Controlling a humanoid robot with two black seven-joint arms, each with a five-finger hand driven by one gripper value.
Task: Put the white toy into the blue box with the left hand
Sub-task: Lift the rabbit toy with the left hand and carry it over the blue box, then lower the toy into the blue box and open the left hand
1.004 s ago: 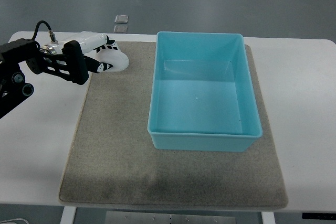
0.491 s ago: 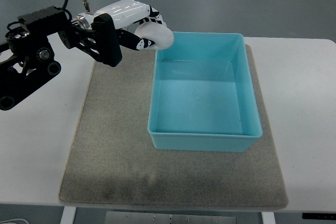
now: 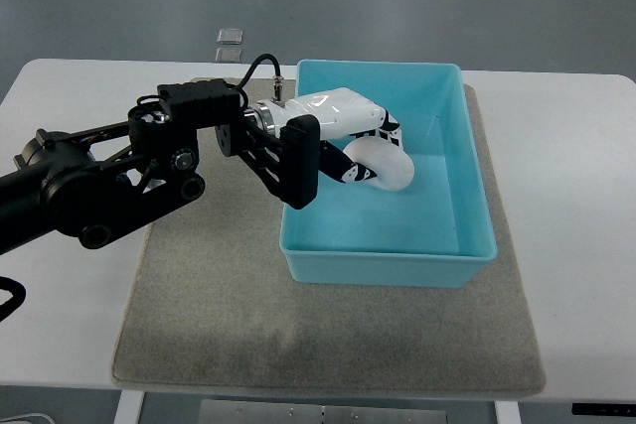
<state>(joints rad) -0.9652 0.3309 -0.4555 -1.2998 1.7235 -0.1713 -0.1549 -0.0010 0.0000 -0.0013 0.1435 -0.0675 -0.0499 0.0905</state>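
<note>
White toy (image 3: 383, 167) sits clamped in the curled fingers (image 3: 356, 172) of the left hand (image 3: 343, 136), held over the inside of the blue box (image 3: 463, 184). Box lies under and around the hand, on a grey mat (image 3: 219, 295) covering the white table (image 3: 581, 176). Black arm runs off behind the hand.

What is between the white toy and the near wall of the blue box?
In the top view, only bare box floor lies between the white toy, held in the left hand, and the near wall of the blue box.
</note>
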